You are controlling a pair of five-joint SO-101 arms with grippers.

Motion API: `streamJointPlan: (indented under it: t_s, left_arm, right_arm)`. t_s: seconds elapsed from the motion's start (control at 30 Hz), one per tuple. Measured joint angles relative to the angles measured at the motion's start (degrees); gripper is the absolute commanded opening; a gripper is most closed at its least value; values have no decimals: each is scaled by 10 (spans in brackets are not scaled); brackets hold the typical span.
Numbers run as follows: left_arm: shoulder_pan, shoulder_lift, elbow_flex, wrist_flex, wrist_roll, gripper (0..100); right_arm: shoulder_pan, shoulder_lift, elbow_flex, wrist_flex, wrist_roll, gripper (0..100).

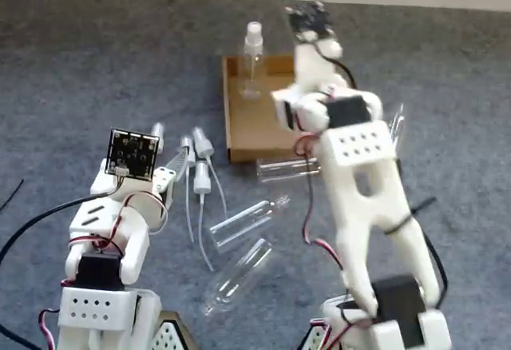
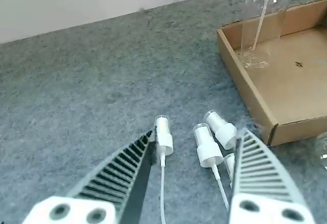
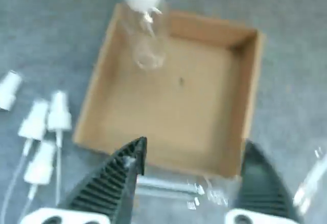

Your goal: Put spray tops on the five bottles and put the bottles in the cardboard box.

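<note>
White arms (image 1: 363, 182), black servos (image 1: 349, 110), ribbed black-and-white hands (image 2: 196, 134).

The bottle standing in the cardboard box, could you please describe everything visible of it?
The bottle is clear, plastic-looking and apparently empty, with a white spray top fitted and a thin dip tube running down inside. It stands upright on the floor of the cardboard box, in a far corner, touched by nothing else.

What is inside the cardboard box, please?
One clear bottle with a spray top stands upright in a corner of the cardboard box. From above the right arm covers part of its floor; the right wrist view shows plain cardboard there.
</note>
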Motion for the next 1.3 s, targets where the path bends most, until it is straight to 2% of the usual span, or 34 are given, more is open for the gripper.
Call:
streamJointPlan:
  t_s: [0.07,0.4,0.73,0.83,1.07,1.3]
  left_arm:
    - [0,0,3,0,0,224]
    - [0,0,98,0,0,224]
    - [-4,0,142,0,25,225]
    - [-4,-1,156,0,28,225]
    - [-4,-2,211,-1,28,225]
    - [-4,-2,213,-1,28,223]
  right_arm:
    - [12,-51,68,-9,0,0]
    - [51,-384,530,-170,0,5]
    - [111,-789,848,-173,0,5]
    - [117,-876,855,-131,1,5]
    - [123,-876,855,-99,1,5]
    - [143,-876,855,-96,1,5]
